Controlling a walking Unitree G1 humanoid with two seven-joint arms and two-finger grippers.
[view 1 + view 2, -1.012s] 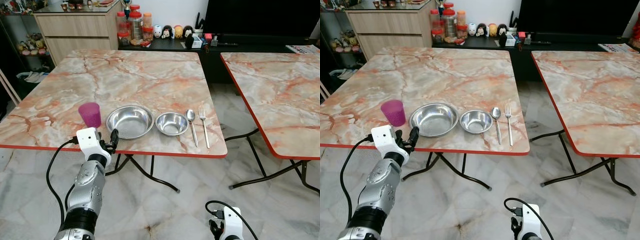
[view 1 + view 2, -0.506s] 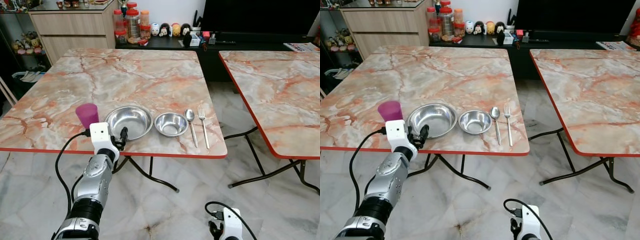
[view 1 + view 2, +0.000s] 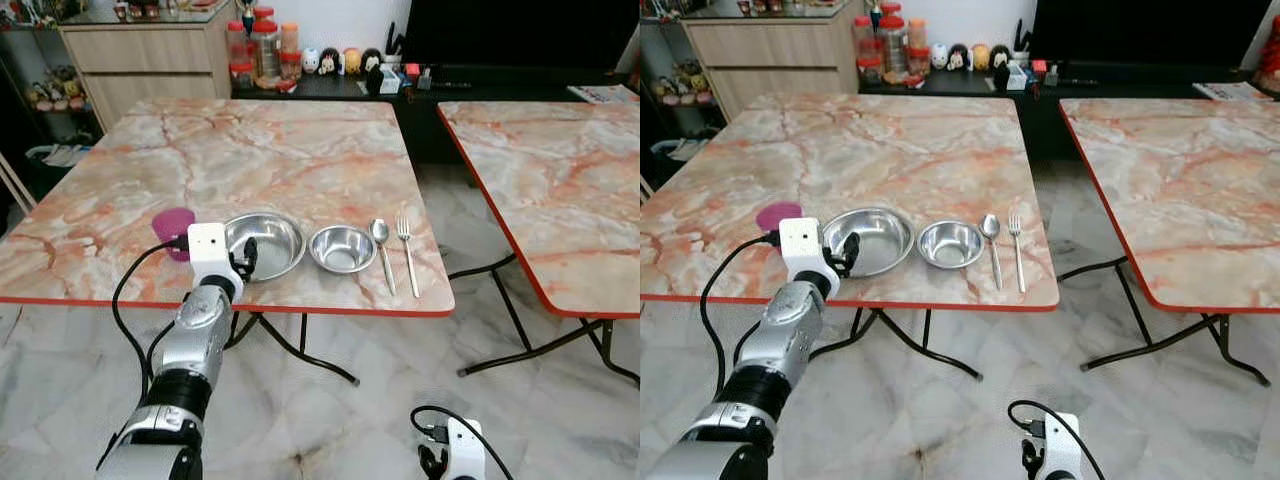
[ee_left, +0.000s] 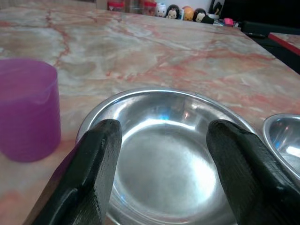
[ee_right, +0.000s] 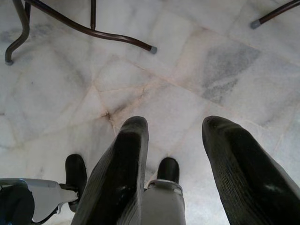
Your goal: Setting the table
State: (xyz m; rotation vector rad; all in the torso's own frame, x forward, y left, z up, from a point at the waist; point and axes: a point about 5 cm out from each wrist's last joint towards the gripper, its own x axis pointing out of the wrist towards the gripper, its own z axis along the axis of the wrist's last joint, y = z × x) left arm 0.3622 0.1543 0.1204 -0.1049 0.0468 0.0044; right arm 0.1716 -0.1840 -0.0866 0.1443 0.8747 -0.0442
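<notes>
Along the front edge of the marble table lie a purple cup, a large steel bowl, a small steel bowl, a spoon and a fork. My left gripper is at the large bowl's near-left rim, and its white wrist partly hides the cup. In the left wrist view it is open, fingers spread across the large bowl, with the cup just beside it. My right gripper hangs low over the floor, open and holding nothing.
A second marble table stands to the right across a gap of tiled floor. Behind are a wooden cabinet, jars and a dark low unit with figurines. Metal table legs cross under the near edge.
My left arm has risen and reached forward and right, from the table's front edge by the cup to the large bowl's rim. The cup is now partly hidden behind the wrist.
</notes>
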